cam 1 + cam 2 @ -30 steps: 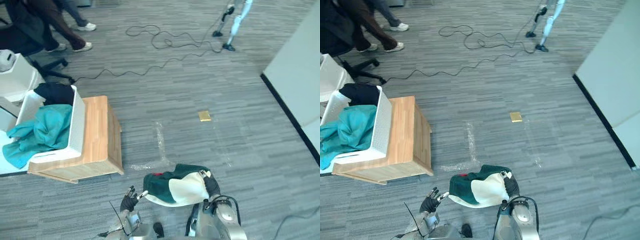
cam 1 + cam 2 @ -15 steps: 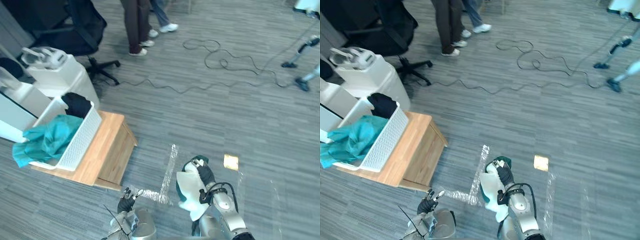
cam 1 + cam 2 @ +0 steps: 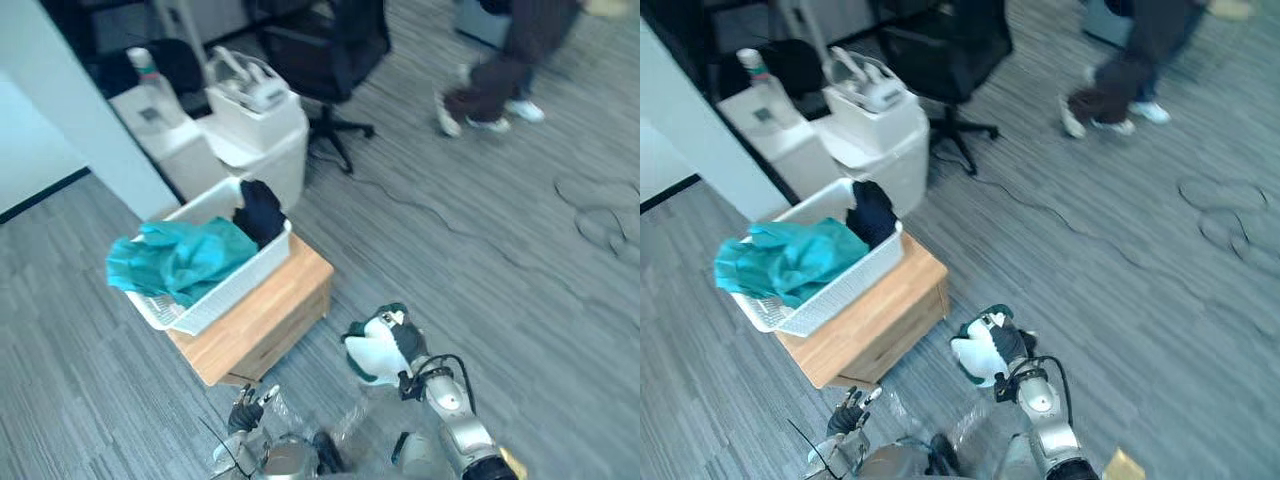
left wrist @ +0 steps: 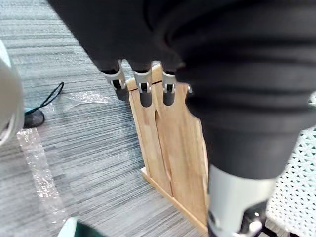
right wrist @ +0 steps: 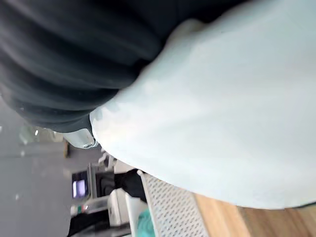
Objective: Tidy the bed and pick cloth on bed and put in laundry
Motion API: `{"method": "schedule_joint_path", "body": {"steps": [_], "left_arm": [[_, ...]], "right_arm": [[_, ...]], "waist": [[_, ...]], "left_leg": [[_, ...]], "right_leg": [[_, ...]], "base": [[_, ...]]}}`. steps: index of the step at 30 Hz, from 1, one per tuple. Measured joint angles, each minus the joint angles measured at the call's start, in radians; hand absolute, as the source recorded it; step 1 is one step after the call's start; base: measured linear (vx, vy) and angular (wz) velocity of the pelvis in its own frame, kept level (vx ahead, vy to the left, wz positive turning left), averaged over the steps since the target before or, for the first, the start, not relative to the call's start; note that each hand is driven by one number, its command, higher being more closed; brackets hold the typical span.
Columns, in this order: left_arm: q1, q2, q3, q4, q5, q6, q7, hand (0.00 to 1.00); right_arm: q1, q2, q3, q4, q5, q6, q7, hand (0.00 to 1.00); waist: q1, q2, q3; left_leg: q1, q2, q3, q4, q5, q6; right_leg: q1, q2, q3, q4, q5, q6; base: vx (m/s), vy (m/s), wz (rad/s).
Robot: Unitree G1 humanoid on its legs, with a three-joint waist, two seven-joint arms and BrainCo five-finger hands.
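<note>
Your right hand (image 3: 410, 342) has its fingers curled over a bundled white-and-green cloth (image 3: 372, 352) and clamped on it. The bundle hangs clear of the grey floor (image 3: 520, 300). In the right wrist view the pale cloth lies right up against the camera, so that hand's fingers are hidden there; the grip reads from the head views.

The cloth is near the front corner of the wooden bench (image 3: 270, 320), on its right side. It touches neither the bench nor the laundry basket (image 3: 235, 285).

The basket is white with lattice walls and sits on top of the bench, towards its left end. Inside are a crumpled teal cloth (image 3: 175, 262), spilling over the left rim, and a dark garment (image 3: 262, 208) at the far end.

Your left hand (image 3: 247, 410) is low in the head view, in front of the bench, and holds nothing. Its fingers (image 4: 141, 89) are apart and relaxed – the left wrist view shows them with the bench's end panel past the tips.

Behind the bench stands a white unit (image 3: 262, 135), with a dark office chair (image 3: 330, 40) further back. A person (image 3: 510, 60) shows at far right (legs and shoes only), and a cable (image 3: 600, 215) loops on the floor.
</note>
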Motion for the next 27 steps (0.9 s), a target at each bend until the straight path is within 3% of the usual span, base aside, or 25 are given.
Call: {"method": "schedule_joint_path", "body": {"steps": [1,2,3,4,5,6,7,9,10,13,14,16,18,19,22,23,25,27], "left_arm": [[-0.011,0.007,-0.017,0.018,0.011,-0.001,0.0,0.0],[-0.017,0.012,-0.023,0.019,0.024,0.0,0.0,0.0],[-0.014,0.034,-0.031,0.019,0.046,-0.001,0.0,0.0],[-0.033,0.028,-0.03,0.054,0.072,0.002,0.002,0.0],[-0.034,0.02,-0.037,0.054,0.082,0.003,0.0,0.0],[-0.039,0.001,-0.062,0.051,0.093,-0.003,-0.002,0.0],[-0.046,-0.014,-0.079,0.053,0.102,-0.001,-0.005,0.0],[-0.055,-0.021,-0.097,0.048,0.104,-0.001,-0.018,0.0],[-0.058,-0.021,-0.102,0.046,0.103,-0.001,-0.023,0.0],[-0.057,-0.021,-0.113,0.03,0.103,0.001,-0.024,0.0],[-0.049,-0.02,-0.114,0.01,0.103,0.004,-0.024,0.0],[-0.043,-0.019,-0.128,0.005,0.103,0.007,-0.027,0.0],[-0.024,-0.016,-0.153,-0.036,0.106,0.016,-0.043,0.0],[-0.02,-0.013,-0.163,-0.059,0.108,0.019,-0.045,0.0],[-0.007,0.006,-0.173,-0.11,0.109,0.022,-0.044,0.0],[-0.002,0.008,-0.175,-0.117,0.109,0.022,-0.044,0.0],[-0.002,0.017,-0.204,-0.153,0.107,0.02,-0.053,0.0],[-0.029,0.02,-0.238,-0.154,0.103,0.021,-0.067,0.0]], "right_arm": [[0.0,0.0,0.0,0.0,0.001,0.0,0.002,1.0],[0.003,0.001,0.0,0.0,0.002,0.001,0.002,1.0],[0.023,0.018,0.0,-0.001,0.002,0.001,0.002,1.0],[0.028,0.009,0.007,0.017,0.009,0.004,0.002,1.0],[0.025,0.004,0.004,0.022,0.011,0.008,0.002,1.0],[0.024,-0.001,-0.006,0.012,0.023,0.004,0.001,1.0],[0.026,-0.003,-0.012,0.011,0.029,0.003,-0.001,1.0],[0.058,-0.002,-0.026,0.006,0.03,0.003,-0.002,1.0],[0.07,0.0,-0.027,0.004,0.031,0.002,-0.004,1.0],[0.09,0.006,-0.052,-0.031,0.031,0.001,-0.005,1.0],[0.095,0.005,-0.062,-0.036,0.03,0.001,-0.005,1.0],[0.101,0.004,-0.079,-0.035,0.03,0.002,-0.004,1.0],[0.106,0.002,-0.089,-0.035,0.029,0.002,-0.004,1.0],[0.108,0.017,-0.096,-0.033,0.029,0.002,-0.005,1.0],[0.11,0.04,-0.083,-0.035,0.028,0.002,-0.003,1.0],[0.11,0.04,-0.08,-0.035,0.028,0.002,-0.002,1.0],[0.107,0.044,-0.072,-0.065,0.027,0.001,-0.002,1.0],[0.092,0.04,-0.095,-0.063,0.024,0.002,-0.004,1.0]], "waist": [[-0.007,0.0,-0.001],[-0.01,-0.005,-0.003],[-0.011,-0.039,-0.014],[0.003,-0.003,-0.008],[0.001,0.014,-0.016],[-0.009,0.03,-0.024],[-0.03,0.039,-0.015],[-0.027,0.021,-0.006],[-0.024,0.001,-0.002],[-0.033,0.012,-0.014],[-0.033,0.019,-0.019],[-0.036,0.02,-0.019],[-0.049,0.019,-0.024],[-0.059,0.005,-0.032],[-0.055,-0.032,-0.033],[-0.055,-0.031,-0.033],[-0.061,-0.005,-0.047],[-0.056,0.004,-0.047]], "left_leg": [[0.007,0.016,-0.048,-0.001,-0.013,-0.05],[0.012,0.024,-0.069,-0.002,-0.023,-0.074],[0.034,0.023,-0.111,-0.004,-0.049,-0.118],[0.059,0.065,-0.14,0.0,-0.081,-0.162],[0.042,0.094,-0.144,0.02,-0.072,-0.177],[-0.001,0.134,-0.161,0.098,-0.064,-0.189],[-0.056,0.174,-0.165,0.23,-0.033,-0.18],[-0.13,0.225,-0.113,0.413,0.046,-0.171],[-0.142,0.239,-0.024,0.422,0.034,-0.151],[-0.192,0.213,0.11,0.266,0.024,-0.128],[-0.213,0.188,0.132,0.138,0.033,-0.134],[-0.244,0.156,0.13,-0.02,0.09,-0.139],[-0.243,0.151,0.135,-0.06,0.219,-0.141],[-0.236,0.12,0.16,-0.015,0.222,-0.094],[-0.266,0.119,0.158,0.175,0.155,-0.041],[-0.266,0.121,0.153,0.19,0.146,-0.042],[-0.29,0.141,0.116,0.276,0.037,-0.09],[-0.308,0.142,0.125,0.304,-0.049,-0.078]], "right_leg": [[-0.013,0.04,0.103,-0.193,0.055,0.032],[-0.001,0.058,0.148,-0.306,0.12,0.039],[0.019,0.059,0.191,-0.473,0.331,0.041],[0.022,0.085,0.164,-0.413,0.35,0.064],[0.024,0.095,0.143,-0.403,0.326,0.058],[0.034,0.106,0.103,-0.389,0.25,0.054],[0.075,0.107,0.051,-0.385,0.219,0.032],[0.164,0.092,0.004,-0.408,0.195,0.001],[0.217,0.077,-0.013,-0.447,0.189,-0.002],[0.268,0.052,-0.049,-0.52,0.198,-0.001],[0.276,0.045,-0.062,-0.542,0.202,0.007],[0.301,0.028,-0.077,-0.559,0.201,0.029],[0.335,-0.006,-0.086,-0.557,0.192,0.085],[0.354,-0.051,-0.096,-0.56,0.202,0.12],[0.406,-0.096,-0.108,-0.597,0.258,0.137],[0.41,-0.098,-0.106,-0.597,0.263,0.141],[0.42,-0.094,-0.101,-0.595,0.269,0.147],[0.41,-0.101,-0.095,-0.59,0.265,0.153]], "base": [[0.46,-0.395,1.44],[0.49,-0.44,1.47],[0.49,-0.469,1.22],[0.47,-0.449,1.05],[0.4,-0.395,0.82],[0.34,-0.338,0.97],[0.39,-0.404,1.03],[0.3,-0.316,0.79],[0.22,-0.184,0.5],[0.2,-0.047,0.3],[0.2,0.089,0.29],[0.21,0.15,0.24],[0.3,0.283,0.12],[0.29,0.307,0.13],[0.23,0.232,-0.1],[0.15,0.185,-0.36],[0.11,0.203,-0.01],[0.06,0.255,0.12]]}}
